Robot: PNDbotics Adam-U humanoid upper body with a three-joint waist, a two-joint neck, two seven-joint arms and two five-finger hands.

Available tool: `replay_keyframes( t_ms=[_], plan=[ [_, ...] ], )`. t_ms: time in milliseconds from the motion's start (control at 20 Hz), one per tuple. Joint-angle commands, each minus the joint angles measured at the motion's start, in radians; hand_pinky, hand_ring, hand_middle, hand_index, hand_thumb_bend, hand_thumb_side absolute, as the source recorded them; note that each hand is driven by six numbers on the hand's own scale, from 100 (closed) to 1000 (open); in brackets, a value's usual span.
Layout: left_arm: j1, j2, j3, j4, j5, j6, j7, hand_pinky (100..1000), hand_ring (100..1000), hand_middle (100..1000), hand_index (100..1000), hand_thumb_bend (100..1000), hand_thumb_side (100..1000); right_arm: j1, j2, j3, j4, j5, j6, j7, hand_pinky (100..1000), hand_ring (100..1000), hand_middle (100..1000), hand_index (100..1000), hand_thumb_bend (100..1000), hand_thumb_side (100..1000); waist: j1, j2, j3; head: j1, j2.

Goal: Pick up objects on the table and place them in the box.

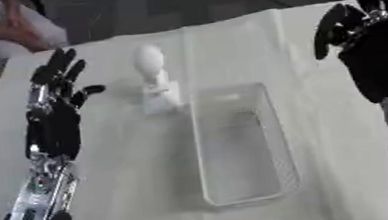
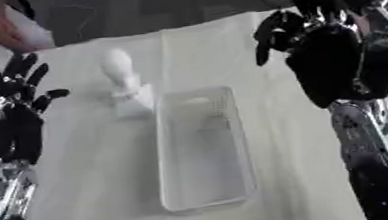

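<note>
Nearest me: left hand (image 1: 54,119), fingers straight and spread, holding nothing, forearm running to the lower left corner. Right hand (image 2: 333,54), raised at upper right, fingers relaxed open, empty. Clear plastic box (image 1: 275,140), mid-table, on a white tablecloth (image 1: 134,187). White bulb-topped object (image 1: 154,80), upright, just beside the box's far left corner. I judge the left hand nearer; I would close around its narrow stem. Both eye views show the box empty.
</note>
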Motion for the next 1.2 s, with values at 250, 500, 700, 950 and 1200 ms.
replay_keyframes(
  t_ms=[250,500,700,950,1200],
  plan=[
    [-0.008,0.003,-0.005,-0.005,-0.012,0.002,-0.006,638,947,932,994,100,1000,-0.023,-0.014,-0.027,-0.007,0.132,-0.113,-0.153,100,100,424,1000,100,1000,0.002,-0.005,-0.002,0.018,-0.003],
    [-0.009,0.013,-0.012,0.003,-0.022,0.009,-0.012,618,926,924,985,101,1000,-0.022,-0.02,-0.029,-0.013,0.188,-0.163,-0.241,100,100,422,972,100,1000,0.007,-0.003,0.0,0.026,-0.003],
    [-0.014,0.05,-0.021,0.019,-0.07,0.026,-0.037,541,878,900,959,366,873,-0.021,-0.035,-0.031,-0.042,0.198,-0.203,-0.265,100,100,484,965,100,1000,0.012,-0.002,-0.006,0.045,-0.003],
    [-0.046,0.085,-0.019,0.029,-0.188,0.038,-0.053,523,876,897,956,544,750,-0.009,-0.059,-0.02,-0.088,0.164,-0.233,-0.202,213,476,782,983,100,1000,0.019,0.005,-0.023,0.064,-0.003],
    [-0.084,0.1,-0.022,0.051,-0.289,0.043,-0.058,586,897,907,955,563,726,-0.003,-0.07,-0.022,-0.104,0.12,-0.23,-0.135,574,769,957,987,100,1000,0.032,0.015,-0.043,0.08,-0.003]
  ],
)
